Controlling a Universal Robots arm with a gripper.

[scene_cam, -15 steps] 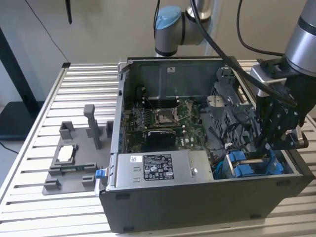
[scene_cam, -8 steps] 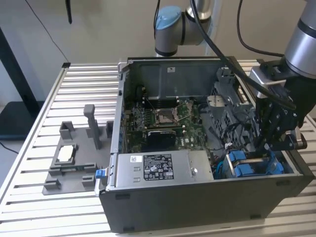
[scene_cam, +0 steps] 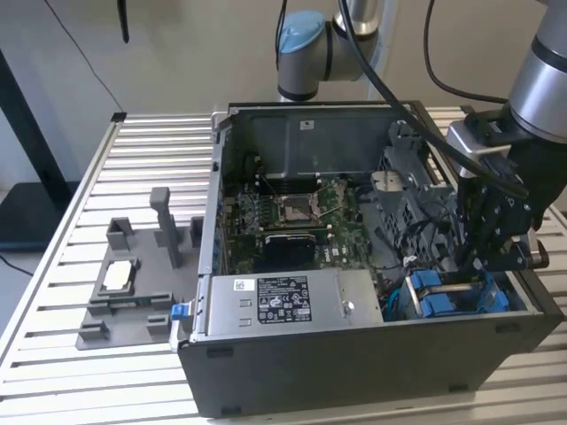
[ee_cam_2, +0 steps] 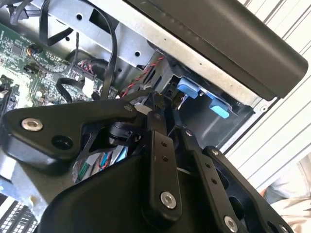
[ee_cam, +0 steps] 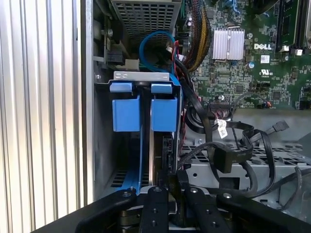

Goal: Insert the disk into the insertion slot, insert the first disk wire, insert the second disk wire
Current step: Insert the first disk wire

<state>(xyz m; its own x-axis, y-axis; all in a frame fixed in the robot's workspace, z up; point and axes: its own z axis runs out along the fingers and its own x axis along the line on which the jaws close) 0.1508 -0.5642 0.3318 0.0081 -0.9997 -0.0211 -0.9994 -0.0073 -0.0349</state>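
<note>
A slatted metal table (scene_cam: 53, 266) stands before a pale wall, and on it, toward the exterior view's right, lies the dark PC case (scene_cam: 354, 372) with its side open. A grey fixture (scene_cam: 124, 301) sits by the table's edge on the exterior view's left, right beside the case. Inside the case, the green motherboard (scene_cam: 292, 221) fills the middle.

The insertion slot (ee_cam: 141, 76) is in the case's near corner on the exterior view's right. The disk (scene_cam: 447, 297) sits in it, its blue tabs (ee_cam: 146, 114) at the slot's mouth.

My claw (scene_cam: 474, 261) reaches down into that corner, just over the disk's edge. Whether it is clenched or released I cannot tell.

Loose black cables (ee_cam: 223, 155) lie just beside the slot, toward the motherboard.
</note>
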